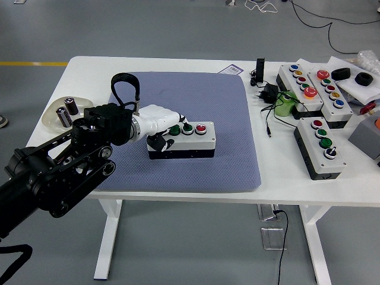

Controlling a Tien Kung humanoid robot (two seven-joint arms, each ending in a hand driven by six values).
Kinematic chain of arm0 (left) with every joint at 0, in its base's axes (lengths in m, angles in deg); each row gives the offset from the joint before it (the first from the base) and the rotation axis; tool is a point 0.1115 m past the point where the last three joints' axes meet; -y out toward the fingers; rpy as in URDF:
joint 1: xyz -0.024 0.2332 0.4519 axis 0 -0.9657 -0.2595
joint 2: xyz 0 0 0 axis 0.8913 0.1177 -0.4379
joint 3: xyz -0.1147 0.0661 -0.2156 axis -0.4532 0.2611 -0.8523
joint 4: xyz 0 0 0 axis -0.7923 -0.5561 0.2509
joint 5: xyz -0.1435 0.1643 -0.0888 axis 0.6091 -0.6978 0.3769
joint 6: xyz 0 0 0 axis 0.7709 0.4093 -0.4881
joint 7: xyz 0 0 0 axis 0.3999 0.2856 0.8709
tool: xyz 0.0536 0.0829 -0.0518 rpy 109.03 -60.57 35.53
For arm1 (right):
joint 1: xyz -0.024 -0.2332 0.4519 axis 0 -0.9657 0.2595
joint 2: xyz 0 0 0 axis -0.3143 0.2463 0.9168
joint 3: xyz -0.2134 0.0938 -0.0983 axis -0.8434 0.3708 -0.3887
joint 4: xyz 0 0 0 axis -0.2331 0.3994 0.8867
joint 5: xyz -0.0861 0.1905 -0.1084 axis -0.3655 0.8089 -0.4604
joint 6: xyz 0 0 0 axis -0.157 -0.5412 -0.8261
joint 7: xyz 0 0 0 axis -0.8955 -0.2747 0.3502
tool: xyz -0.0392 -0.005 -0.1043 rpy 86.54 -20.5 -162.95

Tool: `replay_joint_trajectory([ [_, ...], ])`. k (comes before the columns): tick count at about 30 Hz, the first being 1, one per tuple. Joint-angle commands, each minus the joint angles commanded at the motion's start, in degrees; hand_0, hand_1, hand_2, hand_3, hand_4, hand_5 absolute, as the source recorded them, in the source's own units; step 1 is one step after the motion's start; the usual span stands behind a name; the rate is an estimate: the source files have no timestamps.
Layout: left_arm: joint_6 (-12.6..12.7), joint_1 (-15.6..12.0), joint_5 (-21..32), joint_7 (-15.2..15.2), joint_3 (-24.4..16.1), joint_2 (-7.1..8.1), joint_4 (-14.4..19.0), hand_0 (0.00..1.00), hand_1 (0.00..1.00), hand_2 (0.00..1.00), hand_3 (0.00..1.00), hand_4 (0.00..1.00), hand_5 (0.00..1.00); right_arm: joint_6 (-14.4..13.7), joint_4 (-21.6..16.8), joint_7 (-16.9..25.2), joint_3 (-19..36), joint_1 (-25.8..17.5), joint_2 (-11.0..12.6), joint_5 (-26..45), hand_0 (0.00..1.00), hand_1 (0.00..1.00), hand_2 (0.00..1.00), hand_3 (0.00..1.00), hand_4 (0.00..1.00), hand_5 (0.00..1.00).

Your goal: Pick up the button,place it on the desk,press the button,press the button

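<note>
A white button box with a green, a second green and a red button lies on the blue-grey mat in the middle of the table. My left hand, white with black fingertips, rests on the box's left end. One fingertip touches the middle green button. The other fingers are curled, with the thumb down the box's front left side. The red button is uncovered. My right hand is out of view.
A dish with small cylinders sits at the table's left edge. Several other button boxes, a green bottle, a black plug and cable and black objects crowd the right side of the table.
</note>
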Motion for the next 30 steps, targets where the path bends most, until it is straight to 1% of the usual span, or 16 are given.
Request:
replay_joint_trajectory([
  [4, 0.3, 0.5, 0.6, -0.1, -0.4, -0.07, 1.9, 0.018, 0.011, 0.033, 0.835, 0.548, 0.002, 0.0, 0.0, 0.0, 0.1, 0.1, 0.0, 0.0, 0.652, 0.571, 0.605, 0.646, 0.274, 0.281],
  [6, 0.2, 0.6, 1.0, -0.2, 0.1, -0.18, 2.5, 0.018, 0.011, 0.033, 0.835, 0.548, 0.002, 0.0, 0.0, 0.0, 0.1, 0.1, 0.0, -0.1, 0.652, 0.571, 0.605, 0.646, 0.274, 0.281],
  [9, 0.3, 0.9, 1.7, -0.3, 1.6, -0.58, 2.5, 0.018, 0.011, 0.034, 0.835, 0.548, 0.002, 0.0, 0.0, 0.0, -0.1, 0.1, 0.0, 0.1, 0.652, 0.571, 0.605, 0.646, 0.273, 0.282],
  [12, 0.6, 1.4, 2.2, -0.4, 3.1, -1.46, 1.3, 0.018, 0.011, 0.034, 0.835, 0.548, 0.002, 0.0, 0.0, 0.0, -0.1, 0.2, 0.0, 0.1, 0.652, 0.571, 0.605, 0.646, 0.273, 0.282],
  [16, 1.0, 2.2, 2.9, -0.5, 3.5, -2.50, -0.9, 0.017, 0.010, 0.034, 0.835, 0.546, 0.002, 0.0, 0.0, 0.0, 0.0, 0.2, 0.0, 0.1, 0.652, 0.571, 0.605, 0.646, 0.273, 0.282],
  [23, 1.3, 3.2, 2.7, -0.4, 3.1, -3.03, -3.6, 0.021, 0.009, 0.033, 0.835, 0.545, 0.002, 0.0, 0.0, 0.1, -0.1, 0.1, 0.1, 0.1, 0.652, 0.571, 0.605, 0.646, 0.273, 0.282],
  [30, 1.2, 3.2, 2.9, -0.4, 3.9, -3.33, -4.8, 0.021, 0.009, 0.033, 0.835, 0.545, 0.002, 0.1, 0.0, 0.0, -0.1, 0.1, 0.1, 0.0, 0.652, 0.571, 0.605, 0.646, 0.273, 0.282],
])
